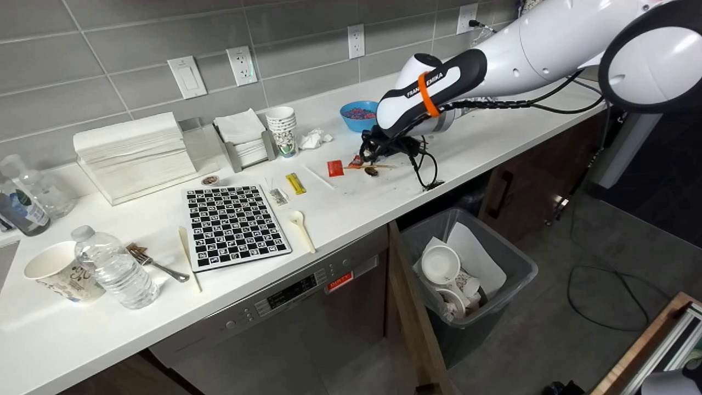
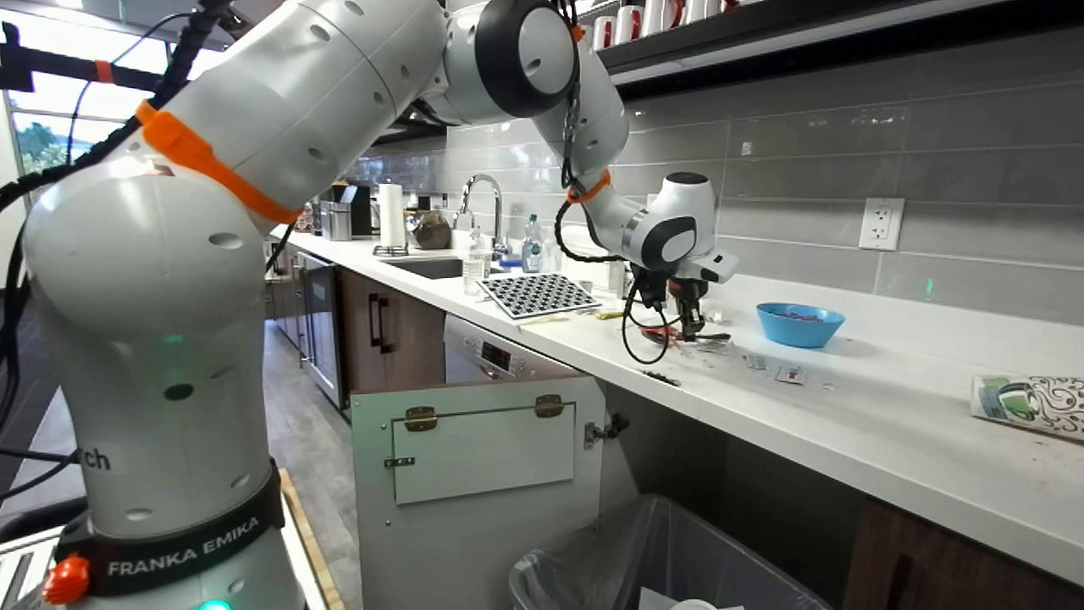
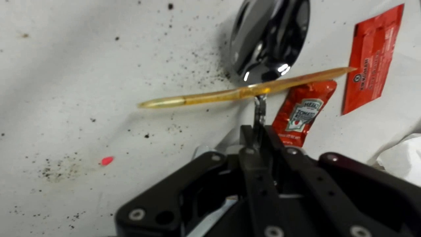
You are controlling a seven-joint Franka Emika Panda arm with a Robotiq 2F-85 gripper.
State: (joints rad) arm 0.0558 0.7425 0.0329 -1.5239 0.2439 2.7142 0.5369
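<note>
My gripper [image 3: 258, 135] is low over the white counter, its fingers closed on the thin handle of a shiny metal spoon [image 3: 269, 39]. The spoon's bowl points away from the fingers. A yellow-brown pointed stick [image 3: 210, 96] lies across the spoon's neck, just ahead of the fingertips. A red Heinz ketchup packet [image 3: 304, 115] lies right beside the fingers, partly under the stick. A red Kikkoman packet [image 3: 373, 56] lies further right, near crumpled white tissue [image 3: 403, 158]. The gripper also shows in both exterior views [image 1: 368, 153] [image 2: 691, 329]. The far handle end is hidden by the gripper.
A blue bowl [image 1: 359, 123] with small red and purple pieces stands near the wall. A checkered board [image 1: 236, 225], yellow packet [image 1: 295, 184], stacked paper cups [image 1: 282, 131] and water bottle [image 1: 118, 269] are along the counter. Below are an open cabinet door [image 2: 483, 525] and bin [image 1: 521, 269].
</note>
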